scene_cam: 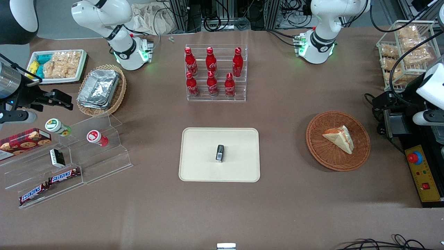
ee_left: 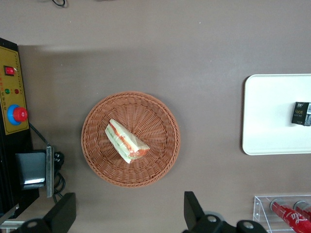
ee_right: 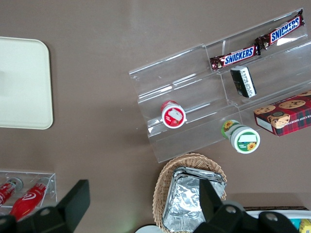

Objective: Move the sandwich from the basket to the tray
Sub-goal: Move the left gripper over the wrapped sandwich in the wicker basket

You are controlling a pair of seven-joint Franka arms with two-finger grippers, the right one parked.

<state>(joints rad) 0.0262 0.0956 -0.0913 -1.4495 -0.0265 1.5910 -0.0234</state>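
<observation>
From the front, nothing moved yet: sandwich (scene_cam: 339,139) lying on its side inside the reddish-brown basket (scene_cam: 326,159), toward the working arm's end of the table, with the cream tray (scene_cam: 194,166) well apart from it at mid-table and bearing only a small dark packet (scene_cam: 220,153) near its middle. Left gripper (scene_cam: 393,116) parked high at that same end, beside the basket and not over it, fingers hard to read from here. From the left wrist, looking straight down on the basket (ee_left: 97,155) with the sandwich (ee_left: 126,141) roughly central in it, red-orange filling edge showing; gripper (ee_left: 129,216) spread wide with nothing between the fingers (ee_left: 63,213), well above the wicker and touching nothing; tray (ee_left: 265,126) seen at the frame's edge with the packet (ee_left: 301,113) on it. From the right wrist, only a corner of the tray (ee_right: 24,87), bare, plus the clear stepped stand (ee_right: 194,97) of snacks; no sandwich there. Judged overall: task at its very start, with approach, grasp, lift, carry and release all left to do, and the packet's spot to be avoided on the set-down
</observation>
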